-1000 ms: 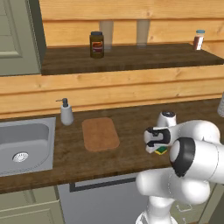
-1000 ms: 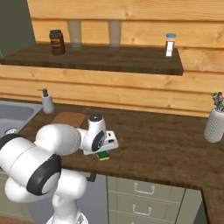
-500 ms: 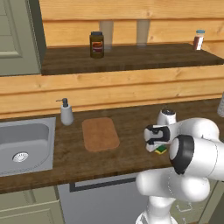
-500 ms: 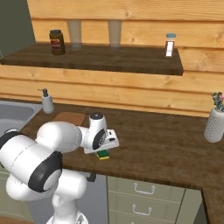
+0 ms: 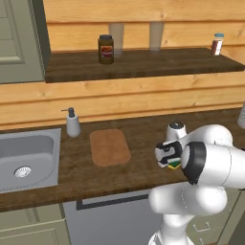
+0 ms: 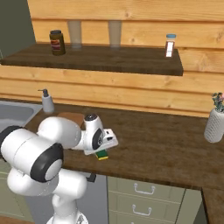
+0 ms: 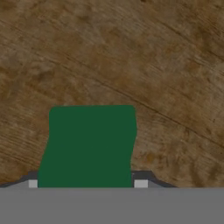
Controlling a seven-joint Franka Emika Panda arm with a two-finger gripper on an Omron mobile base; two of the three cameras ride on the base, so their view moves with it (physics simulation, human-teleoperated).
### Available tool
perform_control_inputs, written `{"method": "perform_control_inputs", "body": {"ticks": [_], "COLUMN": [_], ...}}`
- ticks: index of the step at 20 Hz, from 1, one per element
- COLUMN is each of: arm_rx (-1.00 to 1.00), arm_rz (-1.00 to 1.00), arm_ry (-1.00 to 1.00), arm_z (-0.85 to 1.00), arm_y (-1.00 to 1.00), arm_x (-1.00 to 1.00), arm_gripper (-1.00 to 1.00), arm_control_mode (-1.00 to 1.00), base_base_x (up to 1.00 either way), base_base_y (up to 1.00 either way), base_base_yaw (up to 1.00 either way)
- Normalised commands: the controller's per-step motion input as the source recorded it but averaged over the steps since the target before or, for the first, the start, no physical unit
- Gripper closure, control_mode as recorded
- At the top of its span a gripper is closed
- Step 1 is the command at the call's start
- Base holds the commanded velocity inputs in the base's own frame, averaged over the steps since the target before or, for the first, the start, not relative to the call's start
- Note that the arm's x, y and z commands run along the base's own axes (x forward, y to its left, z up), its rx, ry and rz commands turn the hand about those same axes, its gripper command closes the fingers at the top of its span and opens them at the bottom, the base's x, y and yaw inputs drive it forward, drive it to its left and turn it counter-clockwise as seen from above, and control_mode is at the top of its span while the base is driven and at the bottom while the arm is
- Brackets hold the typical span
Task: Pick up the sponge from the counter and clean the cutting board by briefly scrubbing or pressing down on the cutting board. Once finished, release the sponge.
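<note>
Item one — the sponge (image 7: 89, 146): in the hand view we are seeing its green top filling the lower centre of the frame, its sides pinched in slightly between the two finger tips at the bottom edge. In the left base view it is showing as a sliver of green and yellow (image 5: 174, 165) at centre right, just under the hand; in the right base view it is peeking out below the hand, left of centre (image 6: 103, 154), resting on or just above the counter — we cannot tell which.

Item two — the gripper (image 7: 87, 183): we are reading it as closed on the sponge, jaws narrowed against its two sides. In the right base view the hand (image 6: 101, 151) is pointing down at the worktop.

Item three, the counter (image 5: 139, 167): dark brown wood grain, running across the middle of the left base view, with the steel sink (image 5: 24, 160) sitting at the left edge.

Item four, the cutting board (image 5: 109, 146): light brown, rounded corners, lying flat at the centre of the left base view, well apart from the sponge and to its left.

Item five, a soap dispenser (image 5: 72, 123): standing upright between sink and board, towards the wall.

Item six, the upper shelf (image 5: 143, 64): carrying a dark jar (image 5: 105, 49) at upper centre and a small shaker (image 5: 217, 44) at upper right.
</note>
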Motion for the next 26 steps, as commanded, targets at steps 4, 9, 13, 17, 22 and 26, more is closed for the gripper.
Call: {"method": "perform_control_inputs", "body": {"ticks": [4,9,13,17,22,26], "arm_rx": [0.00,0.05,0.05,0.05,0.06,0.07], "arm_rz": [0.00,-0.05,-0.11,-0.15,-0.23,-0.28], "arm_ry": [0.00,-0.09,-0.10,-0.02,-0.10,-0.02], "arm_z": [-0.14,0.22,0.44,0.31,0.06,0.24], "arm_y": [0.00,0.13,0.56,0.77,0.73,0.60], "arm_x": [0.01,-0.13,0.00,0.04,0.06,0.18], "arm_gripper": [1.00,1.00,1.00,1.00,1.00,1.00], "arm_control_mode": [-1.00,-1.00,-1.00,-1.00,-1.00,-1.00], "base_base_x": [0.00,0.00,0.00,0.00,0.00,0.00], "base_base_y": [0.00,0.00,0.00,0.00,0.00,0.00], "base_base_yaw": [0.00,0.00,0.00,0.00,0.00,0.00]}}
